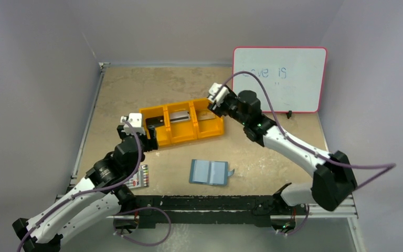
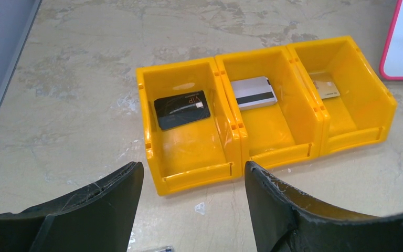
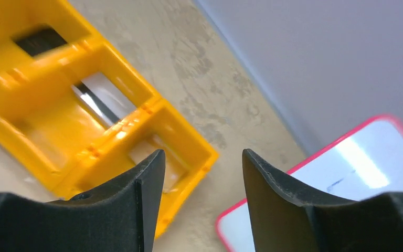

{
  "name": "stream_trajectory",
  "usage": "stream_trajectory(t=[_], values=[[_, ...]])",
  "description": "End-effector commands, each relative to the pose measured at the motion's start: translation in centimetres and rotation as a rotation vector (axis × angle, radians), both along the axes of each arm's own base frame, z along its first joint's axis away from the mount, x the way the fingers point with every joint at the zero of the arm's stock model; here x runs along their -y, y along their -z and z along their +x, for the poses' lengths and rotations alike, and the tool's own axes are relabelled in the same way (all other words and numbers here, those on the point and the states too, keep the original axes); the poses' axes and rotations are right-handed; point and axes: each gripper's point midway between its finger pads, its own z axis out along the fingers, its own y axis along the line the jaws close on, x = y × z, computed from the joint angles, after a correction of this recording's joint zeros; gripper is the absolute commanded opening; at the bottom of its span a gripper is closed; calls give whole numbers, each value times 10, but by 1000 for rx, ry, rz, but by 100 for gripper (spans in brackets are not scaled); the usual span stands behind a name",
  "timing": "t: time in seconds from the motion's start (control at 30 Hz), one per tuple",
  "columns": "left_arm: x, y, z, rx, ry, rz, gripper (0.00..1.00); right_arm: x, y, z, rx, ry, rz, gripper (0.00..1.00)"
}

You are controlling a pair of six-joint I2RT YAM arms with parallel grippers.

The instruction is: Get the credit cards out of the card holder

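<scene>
Left wrist view: orange plastic three-compartment bin (image 2: 199,181) on the mottled beige, stone-look desk (image 2: 84,105), one card per compartment.
- Left compartment: glossy black card (image 2: 182,109), "VIP" in pale lettering. It lies flat on the floor at the far end.
- Middle: silver card (image 2: 253,93) with a dark magnetic stripe across it, also at the far end.
- Right: gold card (image 2: 326,89), matte tan. It has small print on it, too small to read.

Left gripper (image 2: 193,167): released, its black scuffed fingers spread wide with nothing between them. It hovers just near of the bin's left compartment.

Right gripper (image 3: 203,153): jaws apart and nothing held, above the bin's right end. That view is motion-blurred.

Card holder (image 1: 209,172): teal booklet lying open flat on the desk, near-centre and well apart from the bin. Its paler blue-grey inside faces up, and the snap tab sticks out on its right.

Whiteboard (image 1: 294,84): pink-red frame, leaning at far right. The faint blue writing has "is" legible; the word before it is partly behind the cable.

Marker pack (image 1: 139,178): coloured caps, lying beside the left arm.
</scene>
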Motion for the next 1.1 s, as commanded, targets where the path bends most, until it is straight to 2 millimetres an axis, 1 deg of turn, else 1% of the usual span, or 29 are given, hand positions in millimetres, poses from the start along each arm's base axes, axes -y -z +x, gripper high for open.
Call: stream_trajectory(t=[0.0,0.03,0.1,0.13,0.17,0.2,0.27,0.3,0.33,0.37,0.4,0.47,0.5,0.53,0.57,0.63,0.73,0.8,0.83,0.87,0.93,1.0,1.07], values=[[8,-19,5,30,17,-42,70,5,-32,-34,-196,103,524,60],[9,-18,5,26,19,-42,70,7,-33,-44,-263,114,605,59],[12,-18,5,20,27,-52,71,7,-17,-62,-432,145,713,61],[13,-18,5,19,27,-62,71,5,-6,-72,-512,150,743,66],[14,-18,5,17,22,-79,72,4,12,-84,-590,143,751,70],[15,-18,5,12,18,-100,74,2,24,-95,-653,131,757,72],[19,-16,4,1,10,-157,80,8,48,-104,-781,222,844,74],[21,-14,4,-8,5,-183,82,12,58,-108,-823,262,873,77],[23,-12,4,-15,-2,-216,82,18,69,-112,-857,311,910,84],[25,-10,3,-23,-9,-244,83,23,80,-119,-919,357,981,97],[27,-7,3,-30,-13,-274,84,24,84,-127,-968,361,1054,100],[34,2,4,-42,-11,-320,85,28,87,-142,-984,305,1129,100],[38,5,4,-46,-4,-345,85,32,91,-147,-1009,313,1170,100],[40,6,5,-48,-6,-368,85,36,95,-148,-1009,341,1182,100],[42,9,5,-55,-10,-395,85,41,96,-145,-988,371,1181,100],[45,15,5,-67,-23,-430,86,40,100,-148,-993,384,1114,100],[50,25,5,-94,-27,-468,86,32,103,-154,-1012,382,1007,94],[53,31,4,-113,-26,-483,86,27,110,-160,-1002,442,919,93],[55,35,4,-125,-26,-487,86,27,116,-160,-979,508,876,93],[56,39,3,-137,-26,-492,85,24,121,-166,-992,539,836,94],[61,46,2,-166,-17,-503,85,30,139,-170,-1022,659,781,95],[69,54,0,-202,3,-508,84,29,152,-176,-1064,688,735,94],[75,62,-2,-240,15,-513,84,25,156,-180,-1089,675,716,92]])
